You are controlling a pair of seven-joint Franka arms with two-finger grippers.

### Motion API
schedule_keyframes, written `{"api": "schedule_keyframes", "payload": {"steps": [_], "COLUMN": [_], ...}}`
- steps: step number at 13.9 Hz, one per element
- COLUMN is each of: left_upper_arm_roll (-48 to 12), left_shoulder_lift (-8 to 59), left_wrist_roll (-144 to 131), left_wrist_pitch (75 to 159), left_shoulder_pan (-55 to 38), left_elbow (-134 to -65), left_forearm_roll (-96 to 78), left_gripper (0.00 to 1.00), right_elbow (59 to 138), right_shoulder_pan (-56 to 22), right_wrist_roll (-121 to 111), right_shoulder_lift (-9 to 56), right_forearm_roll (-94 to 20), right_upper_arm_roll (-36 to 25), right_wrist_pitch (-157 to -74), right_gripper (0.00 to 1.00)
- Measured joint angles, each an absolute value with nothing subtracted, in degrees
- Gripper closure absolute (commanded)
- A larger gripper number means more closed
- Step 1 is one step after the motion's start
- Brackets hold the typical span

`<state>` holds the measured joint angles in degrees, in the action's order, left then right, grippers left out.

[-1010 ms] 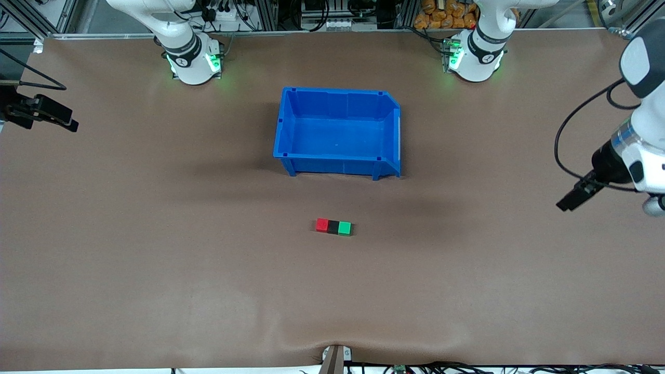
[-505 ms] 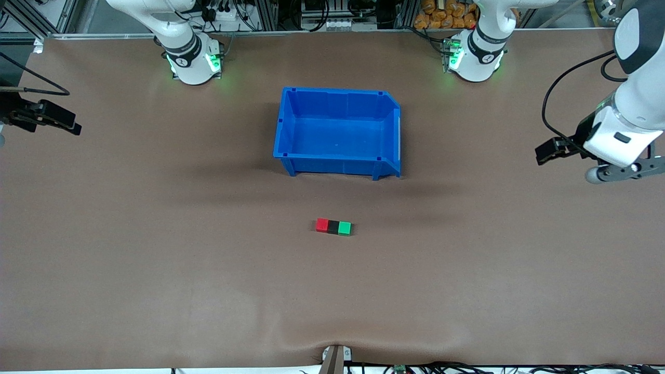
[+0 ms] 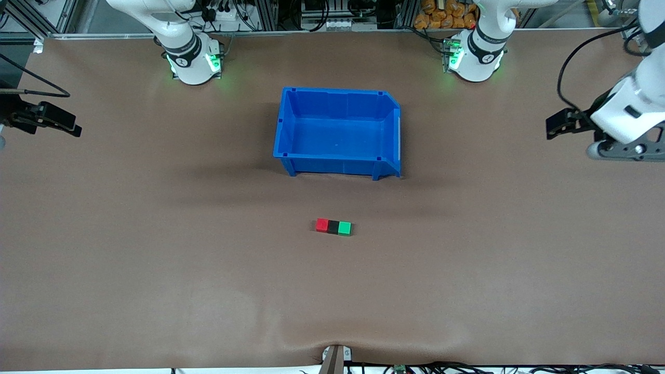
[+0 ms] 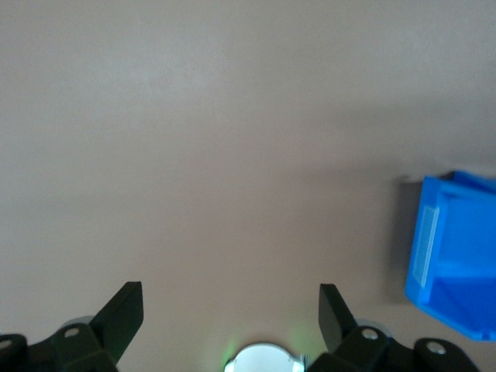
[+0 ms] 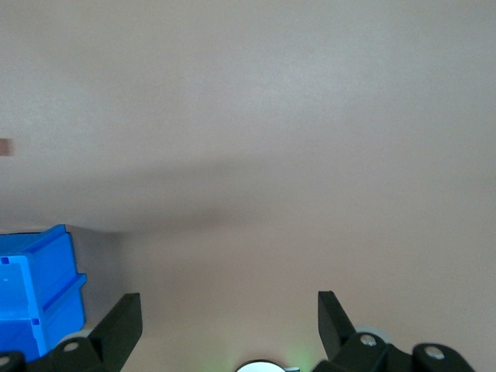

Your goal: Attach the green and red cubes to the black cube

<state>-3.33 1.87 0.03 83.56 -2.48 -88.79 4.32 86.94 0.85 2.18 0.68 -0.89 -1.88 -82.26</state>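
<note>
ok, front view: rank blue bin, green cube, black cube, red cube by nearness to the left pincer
1. Blue bin, mid-table; the left pincer is open above the table's left-arm end.
2. Green cube, the row's end toward the left arm.
3. Black cube, middle.
4. Red cube, right-arm end.

Robotics lab: brown-covered table point(image 3: 156, 259), aluminium framing point(image 3: 67, 18), cabling point(image 3: 322, 13) along edge.

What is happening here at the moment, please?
Nothing is being handled. The red cube, black cube and green cube lie in one touching row on the table, black in the middle, nearer the front camera than the blue bin. The left gripper and right gripper are open and empty, each over its own end of the table.
</note>
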Motion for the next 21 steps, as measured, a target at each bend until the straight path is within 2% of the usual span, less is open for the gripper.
{"api": "schedule_keyframes", "payload": {"steps": [3,6,21], "left_upper_arm_roll": [-0.6,-0.8,-0.5], "left_shoulder_lift": [1.7,1.7,3.3], "left_wrist_roll": [1.1,-0.4,-1.3], "left_wrist_pitch": [79.6,77.3,81.2], "left_shoulder_pan": [-2.3,-2.4,-2.5], "left_elbow": [-85.9,-84.9,-84.9], "left_forearm_roll": [1.7,1.0,2.9], "left_gripper": [0.00,0.00,0.00], "right_elbow": [85.1,84.4,81.5], "right_shoulder_pan": [0.7,0.1,-0.2], "right_wrist_roll": [2.2,2.2,2.2], "right_shoulder_lift": [1.3,1.5,1.7], "right_forearm_roll": [-0.9,-0.9,-0.9], "right_upper_arm_roll": [-1.8,-1.6,-1.9], "right_wrist_pitch": [-82.2,-82.2,-79.2], "right_gripper": [0.00,0.00,0.00]}}
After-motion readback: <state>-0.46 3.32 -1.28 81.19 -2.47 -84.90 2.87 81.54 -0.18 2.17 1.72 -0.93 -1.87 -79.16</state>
